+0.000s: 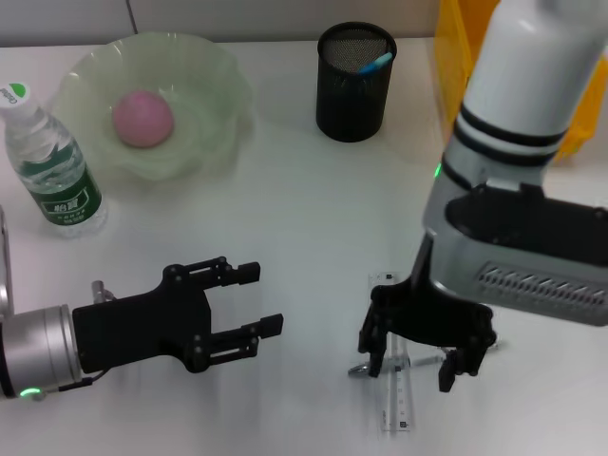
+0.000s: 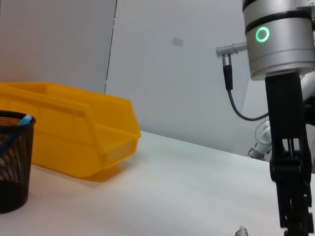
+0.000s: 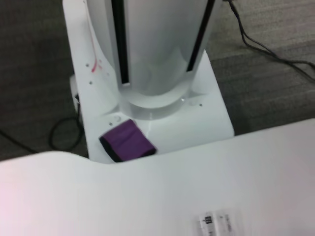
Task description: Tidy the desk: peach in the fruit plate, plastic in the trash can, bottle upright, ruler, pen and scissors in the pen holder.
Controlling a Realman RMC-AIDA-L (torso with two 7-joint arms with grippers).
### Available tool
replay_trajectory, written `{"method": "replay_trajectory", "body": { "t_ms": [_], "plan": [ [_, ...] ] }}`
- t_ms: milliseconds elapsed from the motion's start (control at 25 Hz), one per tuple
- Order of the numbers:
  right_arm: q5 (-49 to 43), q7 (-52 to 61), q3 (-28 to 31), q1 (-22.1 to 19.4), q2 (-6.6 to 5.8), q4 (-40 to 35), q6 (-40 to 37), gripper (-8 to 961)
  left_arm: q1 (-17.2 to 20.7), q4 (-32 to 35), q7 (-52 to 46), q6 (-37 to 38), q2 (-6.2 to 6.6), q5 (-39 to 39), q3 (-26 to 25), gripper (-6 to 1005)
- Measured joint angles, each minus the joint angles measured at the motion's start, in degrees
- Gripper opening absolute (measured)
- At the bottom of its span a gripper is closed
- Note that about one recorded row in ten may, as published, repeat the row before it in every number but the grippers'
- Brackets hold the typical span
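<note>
Two claws over bench (image 1: 304, 209): right claw (image 1: 423, 366) at 5 o'clock, fingers wide astride ruler (image 1: 394, 394); left claw (image 1: 249, 313) at 7 o'clock, wide, empty.

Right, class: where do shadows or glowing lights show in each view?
Head view: the fruit plate casts a soft shadow; left wrist view: a green ring glows on the right arm, the yellow bin shades the table; right wrist view: no glowing light.

Both grippers, left gripper (image 1: 255, 309) and right gripper (image 1: 418, 366), are formed of black angular fingers on silver wrists; green lights are shown, and a grey cable is plugged in.
</note>
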Motion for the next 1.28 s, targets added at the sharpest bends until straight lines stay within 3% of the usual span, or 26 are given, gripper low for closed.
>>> {"method": "replay_trajectory", "body": {
  "t_ms": [440,1280],
  "plan": [
    [3.2,0.1,-5.1,0.4,0.0,1.3,3.0,679,0.4,0.1,-0.5,0.3,0.68,0.0,-0.1,786],
    [6.1,-0.5,-12.6,0.5,0.0,5.3,9.5,680,0.4,0.0,-0.3,0.3,0.25,1.1,0.0,787]
  ]
}}
